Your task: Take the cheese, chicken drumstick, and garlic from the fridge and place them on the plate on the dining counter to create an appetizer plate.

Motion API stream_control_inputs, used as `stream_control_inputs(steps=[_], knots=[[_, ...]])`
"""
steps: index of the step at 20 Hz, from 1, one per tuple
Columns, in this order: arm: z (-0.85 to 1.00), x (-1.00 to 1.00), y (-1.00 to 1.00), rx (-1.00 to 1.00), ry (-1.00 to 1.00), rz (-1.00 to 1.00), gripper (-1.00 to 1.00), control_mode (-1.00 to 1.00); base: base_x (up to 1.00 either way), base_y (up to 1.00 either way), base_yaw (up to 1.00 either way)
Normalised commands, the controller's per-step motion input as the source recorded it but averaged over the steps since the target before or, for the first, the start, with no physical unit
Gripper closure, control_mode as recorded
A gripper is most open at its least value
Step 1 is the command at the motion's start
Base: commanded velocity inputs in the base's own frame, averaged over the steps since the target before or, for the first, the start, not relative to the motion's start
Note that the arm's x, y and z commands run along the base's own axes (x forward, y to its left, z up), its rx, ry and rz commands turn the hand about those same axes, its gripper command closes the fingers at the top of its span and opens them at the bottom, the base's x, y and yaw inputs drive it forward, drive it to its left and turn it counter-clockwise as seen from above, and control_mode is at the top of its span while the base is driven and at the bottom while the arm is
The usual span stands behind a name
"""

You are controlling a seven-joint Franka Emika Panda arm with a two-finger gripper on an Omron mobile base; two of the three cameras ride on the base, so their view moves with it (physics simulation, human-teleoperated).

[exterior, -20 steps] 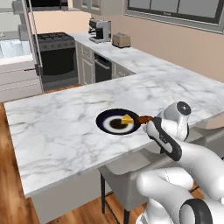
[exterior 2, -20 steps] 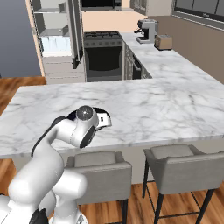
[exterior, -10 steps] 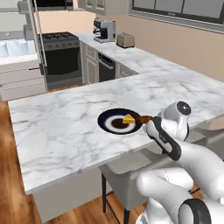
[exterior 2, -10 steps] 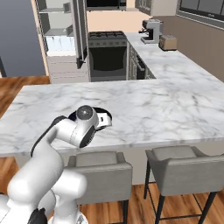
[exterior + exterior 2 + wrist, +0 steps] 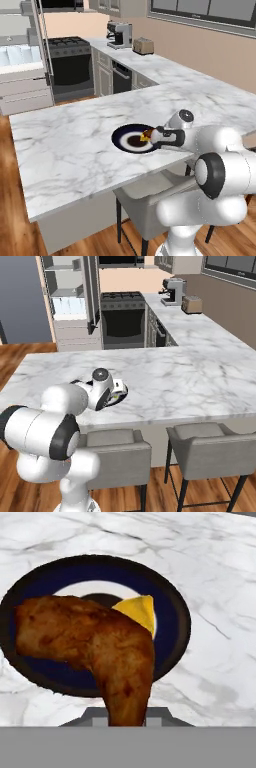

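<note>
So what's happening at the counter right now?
The gripper is shut on the chicken drumstick and holds it just over the plate on the dining counter. The cheese already lies on the plate. No garlic can be seen on it yet.

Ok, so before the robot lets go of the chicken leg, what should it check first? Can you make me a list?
1. Chicken drumstick gripped: ok, the gripper is shut on it.
2. Drumstick over the plate: ok, it hangs above the navy rim and white ring.
3. Cheese already on the plate: ok, it sits off the centre.
4. Drumstick won't land on the cheese: cannot tell, they overlap in the hand view.
5. Plate well onto the dining counter: ok, though near the front edge.
6. Garlic on the plate: not ok, none there yet.
</note>
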Motion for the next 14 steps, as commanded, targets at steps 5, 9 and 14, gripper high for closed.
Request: stream_control_inputs(steps=[5,9,14], knots=[[-0.03,0.69,0.31,0.00,0.11,0.00,1.00,-1.00,0.00,0.00,0.00],[-0.18,0.41,0.36,-0.01,0.10,0.00,1.00,-1.00,0.00,0.00,0.00],[-0.55,0.41,0.39,-0.03,0.13,0.00,1.00,-1.00,0.00,0.00,0.00]])
